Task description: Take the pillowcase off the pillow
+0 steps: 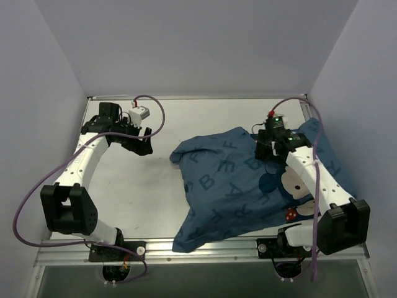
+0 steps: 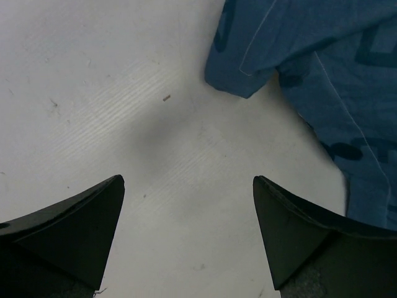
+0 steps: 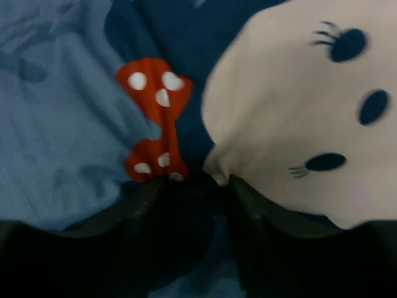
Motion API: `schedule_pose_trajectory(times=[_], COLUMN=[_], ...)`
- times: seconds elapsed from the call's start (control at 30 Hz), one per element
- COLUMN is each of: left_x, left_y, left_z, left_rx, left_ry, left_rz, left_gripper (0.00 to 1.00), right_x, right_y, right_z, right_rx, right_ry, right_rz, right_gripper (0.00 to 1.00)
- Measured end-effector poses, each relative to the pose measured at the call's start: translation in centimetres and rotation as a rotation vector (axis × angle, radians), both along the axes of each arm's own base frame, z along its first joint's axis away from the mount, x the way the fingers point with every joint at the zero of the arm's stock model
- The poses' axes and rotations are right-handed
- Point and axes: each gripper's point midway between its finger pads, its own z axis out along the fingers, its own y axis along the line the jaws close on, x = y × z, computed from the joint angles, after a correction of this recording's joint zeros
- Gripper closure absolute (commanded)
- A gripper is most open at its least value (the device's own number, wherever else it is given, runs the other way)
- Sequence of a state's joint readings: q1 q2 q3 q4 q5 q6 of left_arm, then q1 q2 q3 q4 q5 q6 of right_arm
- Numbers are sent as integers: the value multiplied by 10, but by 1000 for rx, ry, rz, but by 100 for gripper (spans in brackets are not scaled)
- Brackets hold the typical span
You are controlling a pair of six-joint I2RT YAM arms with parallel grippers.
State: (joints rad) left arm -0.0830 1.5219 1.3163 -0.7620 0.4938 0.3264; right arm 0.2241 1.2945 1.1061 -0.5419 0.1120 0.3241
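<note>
Lying across the centre and right of the top view: the pillowcase (image 1: 236, 186), blue cloth with darker blue letters and a cartoon figure (image 1: 291, 186) toward the right, rumpled, its lower corner reaching the table's near rail.

Item, right gripper (image 1: 270, 149): raised over the pillowcase near its upper right edge. In the right wrist view its dark fingers (image 3: 142, 205) sit drawn in on a gathered fold of the cloth, pinching it between a red white-spotted bow (image 3: 155, 124) on the left and a cream face with lashes (image 3: 291, 112) on the right (the fabric puckers exactly at the tips).

Item, left gripper (image 1: 144, 139): upper left of the top view, over the bare white table (image 1: 136, 198), well apart from the pillowcase. Fingers spread wide, holding nothing. In the left wrist view a folded blue corner with a pale stitched seam fills the upper right of the frame, beyond the fingertips and not touching them.
</note>
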Motion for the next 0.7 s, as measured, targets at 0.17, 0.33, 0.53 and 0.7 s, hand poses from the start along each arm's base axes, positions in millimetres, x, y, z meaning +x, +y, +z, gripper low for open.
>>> schedule_pose_trajectory(times=[0.17,0.33,0.53,0.7], left_x=[-25,-48,-67,-46], left_y=[4,3,-9,-1], left_z=[9,5,-31,-40], left_rx=[29,45,133,235], left_ry=[33,53,80,20], left_rz=[-54,-99,-164,-119], left_gripper=[6,6,6,63], right_x=[-10,2,16,21], right_y=[83,181,242,263], right_z=[-34,-10,18,19], right_rx=[89,339,596,681], right_ry=[78,-25,-109,-109], right_rz=[139,215,200,199], right_gripper=[81,89,88,50])
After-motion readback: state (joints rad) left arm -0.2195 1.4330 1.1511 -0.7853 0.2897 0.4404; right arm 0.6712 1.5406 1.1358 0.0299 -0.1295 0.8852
